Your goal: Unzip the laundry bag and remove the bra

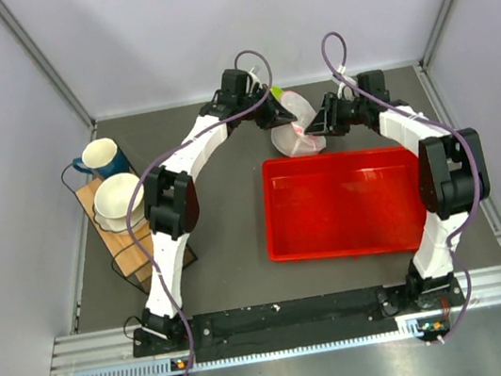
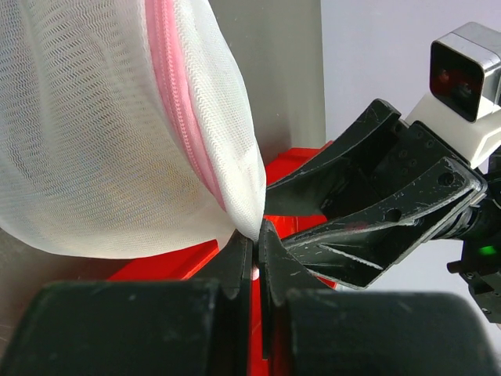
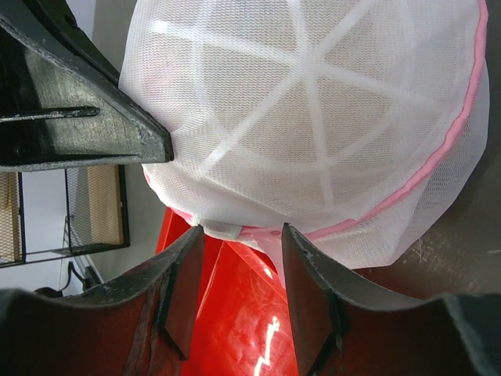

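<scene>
The laundry bag is a white mesh pouch with a pink zipper, held up over the far edge of the red tray. My left gripper is shut on a pinch of its mesh at the lower edge. My right gripper is open, its fingertips against the bag's underside on either side of a white tab at the end of the zipper. The bra does not show plainly; only a faint tan tint comes through the mesh. The right gripper's fingers sit just right of my left grip.
The red tray lies below and in front of the bag. At the left stand a blue mug and a white cup on a wooden rack. A lime-green edge peeks out behind the left gripper.
</scene>
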Action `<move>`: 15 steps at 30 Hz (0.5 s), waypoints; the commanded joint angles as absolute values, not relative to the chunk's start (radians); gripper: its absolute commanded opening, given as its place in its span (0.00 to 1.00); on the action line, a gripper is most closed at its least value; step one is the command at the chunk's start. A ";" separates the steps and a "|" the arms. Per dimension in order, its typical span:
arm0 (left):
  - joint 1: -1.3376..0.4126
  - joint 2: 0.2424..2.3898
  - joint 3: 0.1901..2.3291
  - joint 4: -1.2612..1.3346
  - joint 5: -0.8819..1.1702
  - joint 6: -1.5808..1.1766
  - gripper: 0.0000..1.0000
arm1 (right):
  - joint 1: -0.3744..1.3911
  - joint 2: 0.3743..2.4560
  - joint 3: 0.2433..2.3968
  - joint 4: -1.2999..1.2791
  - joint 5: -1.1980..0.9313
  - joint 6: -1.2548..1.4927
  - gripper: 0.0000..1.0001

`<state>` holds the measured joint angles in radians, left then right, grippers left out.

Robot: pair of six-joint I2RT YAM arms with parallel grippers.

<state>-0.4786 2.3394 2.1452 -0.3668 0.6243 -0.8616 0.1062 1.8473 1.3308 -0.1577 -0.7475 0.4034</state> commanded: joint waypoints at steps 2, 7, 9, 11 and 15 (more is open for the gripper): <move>-0.468 2.332 2.178 -0.316 0.653 -0.865 0.00 | 0.101 1.842 1.321 -0.129 -0.773 0.388 0.47; -0.468 2.322 2.164 -0.313 0.652 -0.864 0.00 | 0.101 1.836 1.313 -0.120 -0.784 0.391 0.47; -0.468 2.315 2.157 -0.310 0.647 -0.865 0.00 | 0.101 1.833 1.312 -0.120 -0.784 0.390 0.47; -0.468 2.313 2.154 -0.308 0.646 -0.867 0.00 | 0.100 1.833 1.312 -0.118 -0.790 0.391 0.48; -0.468 2.313 2.152 -0.305 0.650 -0.867 0.00 | 0.101 1.835 1.302 -0.104 -0.798 0.393 0.53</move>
<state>-0.4786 2.3394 2.1448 -0.3660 0.6250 -0.8650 0.1062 1.8473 1.3155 -0.1474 -0.7712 0.4038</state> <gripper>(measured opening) 0.020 0.522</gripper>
